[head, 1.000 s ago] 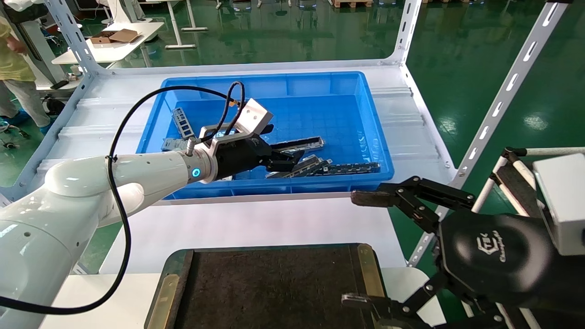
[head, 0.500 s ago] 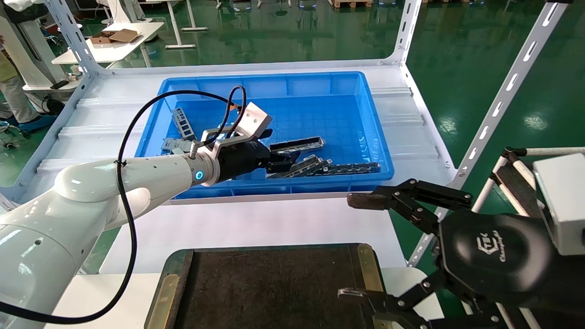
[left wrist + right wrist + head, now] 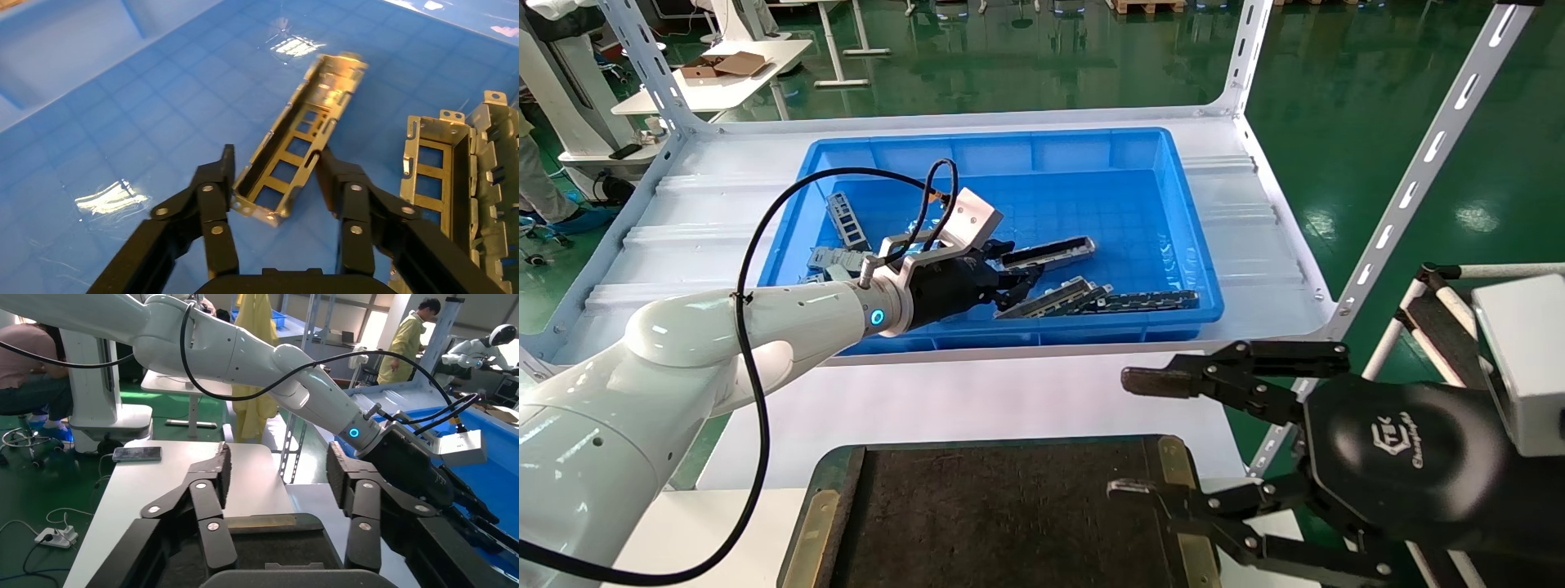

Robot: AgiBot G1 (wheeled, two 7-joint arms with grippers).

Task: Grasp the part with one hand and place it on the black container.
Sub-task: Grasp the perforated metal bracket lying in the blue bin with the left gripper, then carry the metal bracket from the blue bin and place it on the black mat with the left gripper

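The part (image 3: 1050,251), a narrow silver-grey trough, is inside the blue bin, with my left gripper (image 3: 1016,268) closing on its near end. In the left wrist view the part (image 3: 294,147) runs slantwise between the black fingers (image 3: 227,168), which close in on both of its side walls; my left gripper (image 3: 275,166) is over the blue floor. The black container (image 3: 993,514) lies at the near table edge, its brown floor bare. My right gripper (image 3: 1133,434) hovers open over its right brass strip. In the right wrist view, that gripper (image 3: 278,468) holds nothing above the container (image 3: 275,545).
The blue bin (image 3: 1009,139) holds more metal pieces: a pile (image 3: 1107,300) beside the part and flat plates (image 3: 846,219) at the left. Two similar troughs (image 3: 453,165) lie close by. Slotted white shelf posts (image 3: 1418,180) rise at the right.
My left gripper has dipped a little and partly closed around the part. My right gripper has partly closed over the container's right edge.
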